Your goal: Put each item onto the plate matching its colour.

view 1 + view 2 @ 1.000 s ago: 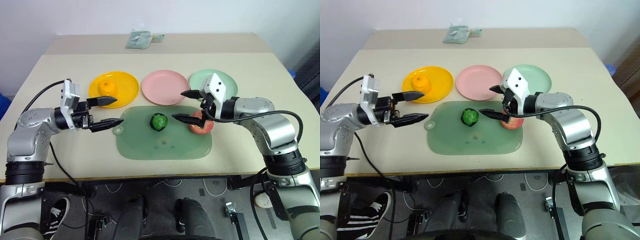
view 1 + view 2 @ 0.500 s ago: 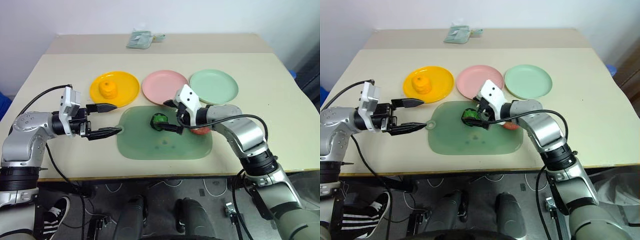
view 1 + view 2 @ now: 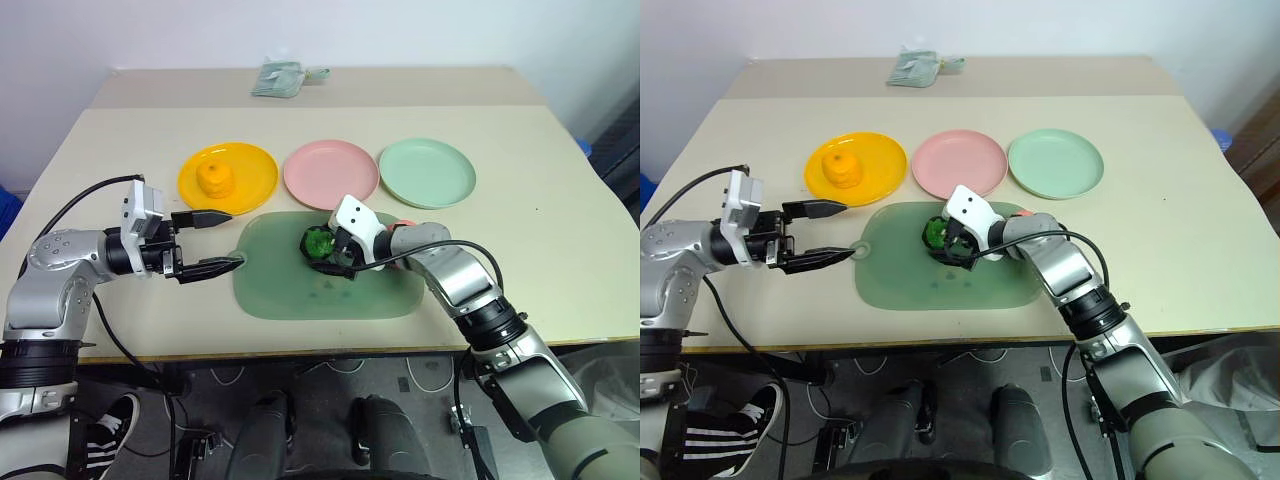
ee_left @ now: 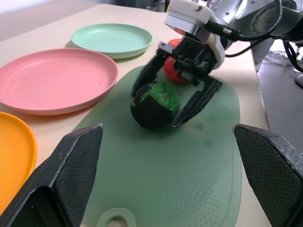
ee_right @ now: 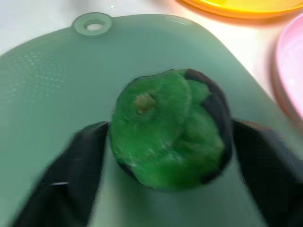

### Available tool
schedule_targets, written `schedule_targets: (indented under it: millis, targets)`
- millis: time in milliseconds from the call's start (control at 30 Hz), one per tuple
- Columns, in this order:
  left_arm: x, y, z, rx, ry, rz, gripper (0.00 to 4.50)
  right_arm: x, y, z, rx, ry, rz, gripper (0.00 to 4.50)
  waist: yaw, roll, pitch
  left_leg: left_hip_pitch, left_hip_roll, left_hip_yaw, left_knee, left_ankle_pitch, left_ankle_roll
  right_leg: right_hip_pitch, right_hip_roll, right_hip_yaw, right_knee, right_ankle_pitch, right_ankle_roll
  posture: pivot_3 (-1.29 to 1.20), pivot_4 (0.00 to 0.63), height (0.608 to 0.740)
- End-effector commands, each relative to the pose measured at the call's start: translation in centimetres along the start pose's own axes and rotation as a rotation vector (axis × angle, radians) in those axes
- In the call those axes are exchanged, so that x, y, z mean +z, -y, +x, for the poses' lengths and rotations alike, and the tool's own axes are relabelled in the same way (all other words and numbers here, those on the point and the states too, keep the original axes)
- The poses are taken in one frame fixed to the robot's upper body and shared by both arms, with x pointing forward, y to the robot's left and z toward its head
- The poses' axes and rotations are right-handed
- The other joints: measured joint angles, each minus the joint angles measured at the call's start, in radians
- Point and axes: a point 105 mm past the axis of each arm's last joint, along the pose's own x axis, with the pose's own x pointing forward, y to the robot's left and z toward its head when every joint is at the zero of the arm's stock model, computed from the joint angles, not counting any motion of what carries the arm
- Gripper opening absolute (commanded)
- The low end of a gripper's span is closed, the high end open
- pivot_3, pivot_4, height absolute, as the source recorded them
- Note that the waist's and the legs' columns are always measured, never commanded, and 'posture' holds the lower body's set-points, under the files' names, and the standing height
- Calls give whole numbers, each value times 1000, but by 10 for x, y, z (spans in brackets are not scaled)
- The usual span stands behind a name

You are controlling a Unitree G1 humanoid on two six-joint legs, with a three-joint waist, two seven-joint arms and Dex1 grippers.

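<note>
The right arm reaches low across the green mat (image 3: pixel 330 285), near the front edge of the table (image 3: pixel 80 150), its forearm almost flat. Its right pincer (image 4: pixel 176 94) is closing around the dark green vegetable (image 4: pixel 156 104), one black finger (image 4: pixel 147 75) on each side; the vegetable sits on the mat. The apple (image 4: pixel 171 70) lies just behind that pincer. The left arm is bent at the left side, and the left pincer (image 3: pixel 218 240) hangs with fingers apart beside the mat's ring tab (image 3: pixel 859 251). The orange fruit (image 3: pixel 213 178) is on the yellow plate (image 3: pixel 250 170). The pink plate (image 3: pixel 330 175) and mint plate (image 3: pixel 428 172) stand in the same row.
</note>
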Motion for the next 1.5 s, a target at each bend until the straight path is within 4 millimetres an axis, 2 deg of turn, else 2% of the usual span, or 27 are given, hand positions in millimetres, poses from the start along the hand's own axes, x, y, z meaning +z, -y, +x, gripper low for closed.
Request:
schedule_targets:
  millis: [33,200,300,400,500,567,633,700,800,833,933,1000,1100,1167,1233,1367,1433,1500]
  targets:
    - [10,1,-2,1,10,48,4500,28,6,-9,-13,102,-23,3254,1,0,0,0,0,0,0,0,0,0,0,0,0,0,0,0,150,740]
    - [17,-7,0,45,56,58,4500,67,26,-29,-69,289,102,3254,1,0,0,0,0,0,0,0,0,0,0,0,0,0,0,0,150,740]
    - [24,-20,6,117,99,58,4500,77,76,-45,-313,354,166,3254,2,0,0,0,0,0,0,0,0,0,0,0,0,0,0,0,150,740]
    - [24,-27,12,165,112,72,4500,58,128,-63,-598,280,180,3254,2,0,0,0,0,0,0,0,0,0,0,0,0,0,0,0,150,740]
    - [26,-31,17,204,125,104,4500,39,165,-87,-819,232,226,3254,2,0,0,0,-1,0,-1,0,0,0,-1,0,0,0,0,0,150,740]
    - [29,-35,17,235,144,127,4500,23,182,-103,-941,180,228,3254,-1,0,0,0,-2,1,-2,0,0,-1,-1,0,-1,0,0,0,150,740]
    - [30,-38,17,259,148,136,4500,5,188,-108,-985,139,266,3254,-3,0,0,-1,-1,2,-3,0,-1,-2,-1,1,-1,0,0,0,150,740]
    - [29,-38,16,258,147,131,4500,-11,188,-106,-981,95,265,3254,-7,0,0,-1,-1,3,-3,0,-1,-2,-1,1,-1,0,0,0,150,740]
    - [26,-37,15,248,122,143,4500,-29,181,-99,-924,61,311,4002,-13,1,0,0,0,4,-3,0,0,-2,0,2,-1,0,0,0,150,740]
    - [25,-36,15,244,117,147,4500,-31,180,-98,-920,40,297,4418,-12,1,0,0,0,5,-3,0,0,-2,0,3,-1,0,0,0,150,740]
    - [26,-33,14,224,125,136,4500,-2,181,-99,-883,154,276,4473,-9,1,1,0,1,5,-3,0,0,-2,0,3,-1,0,0,0,150,740]
    - [25,-32,12,205,127,116,4500,3,176,-99,-827,158,223,4473,-7,1,1,0,1,5,-3,0,0,-2,0,3,-1,0,0,0,150,740]
    - [19,-32,6,201,110,121,4500,11,159,-105,-678,281,273,4473,-1,1,1,0,1,5,-3,0,0,-2,0,3,-1,0,0,0,150,740]
    - [19,-31,5,198,121,106,4500,32,140,-114,-540,413,297,4473,4,1,1,0,1,4,-2,0,0,-1,0,3,-1,0,0,0,150,740]
    - [20,-29,6,186,127,100,4500,38,115,-117,-410,400,224,4473,6,1,1,-1,0,3,-2,0,0,-1,0,3,-1,0,0,0,150,740]
    - [22,-25,9,151,144,93,4500,13,68,-118,-203,205,111,4473,4,1,0,0,0,3,-1,0,1,-1,0,3,-1,0,0,0,150,740]
    - [24,-23,10,119,148,83,4500,7,58,-123,-168,152,80,4473,1,1,0,0,1,3,-1,0,1,-1,0,3,-1,0,0,0,150,740]
    - [25,-25,9,114,148,80,4500,-1,59,-123,-185,98,102,4473,-6,1,1,1,1,4,-1,0,1,-1,0,3,-1,0,0,0,150,740]
